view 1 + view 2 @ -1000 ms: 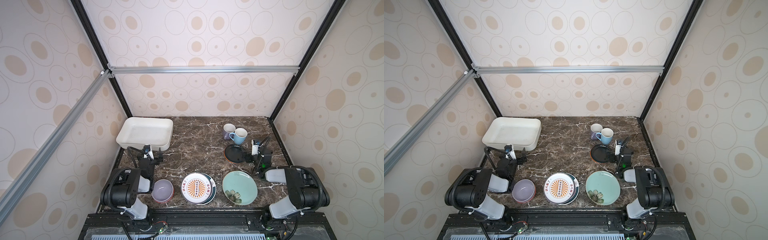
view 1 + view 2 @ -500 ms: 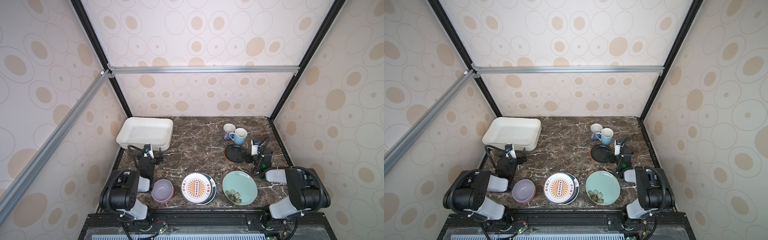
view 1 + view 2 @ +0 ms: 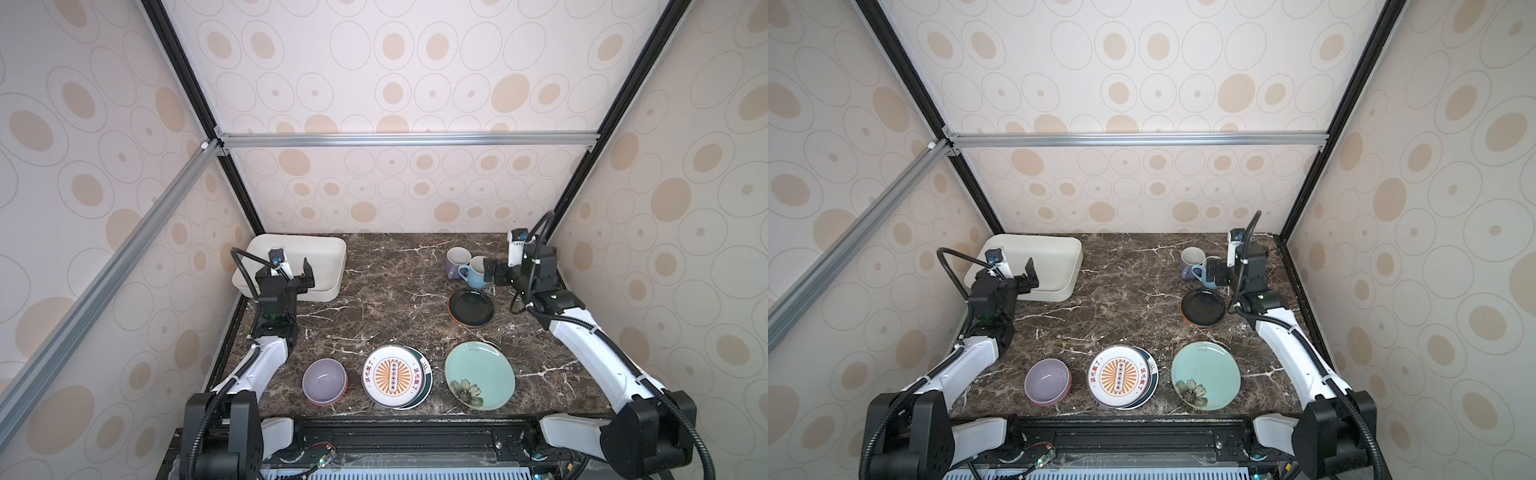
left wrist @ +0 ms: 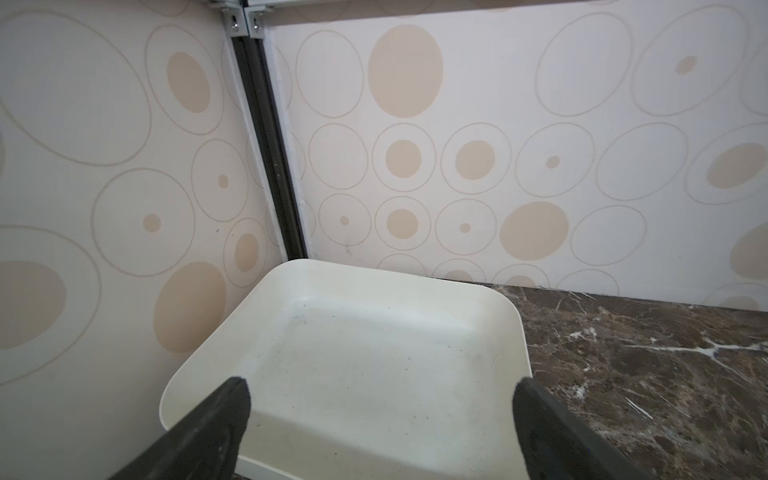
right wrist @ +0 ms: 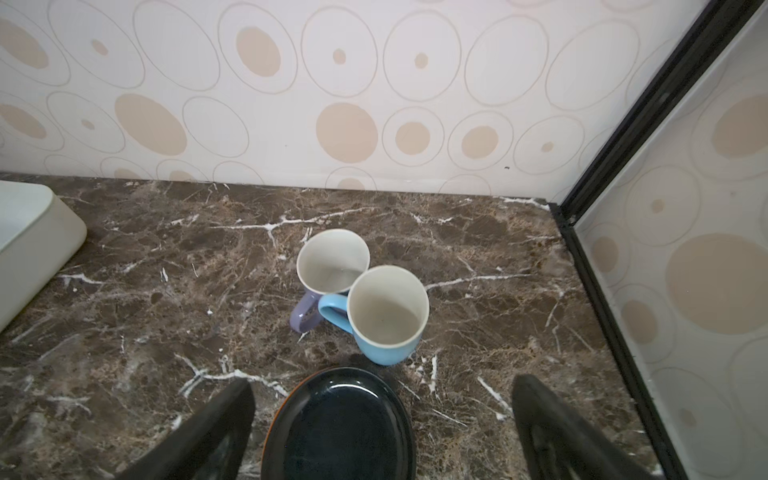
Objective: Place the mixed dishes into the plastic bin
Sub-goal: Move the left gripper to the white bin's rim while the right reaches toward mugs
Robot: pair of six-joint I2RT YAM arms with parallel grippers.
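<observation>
Nothing in the bin; both pairs of fingers spread wide and empty.

Left fingers wide apart, holding nothing, over the near part of the empty plastic bin; hemmed by the left wall and corner post just ahead, with open table to the other side. Well behind them, by the front edge: lavender bowl, white sunburst plate stacked on a dark-rimmed plate, mint-green plate; the plates flat, so likely to slide or slip from a rim pinch. Right fingers equally wide and empty, black plate under them on an orange plate, blue mug just ahead, touching the lavender mug. Risks here: toppling one mug against the other, or lifting two plates at once. Right wall close beside; free table towards the bin.
</observation>
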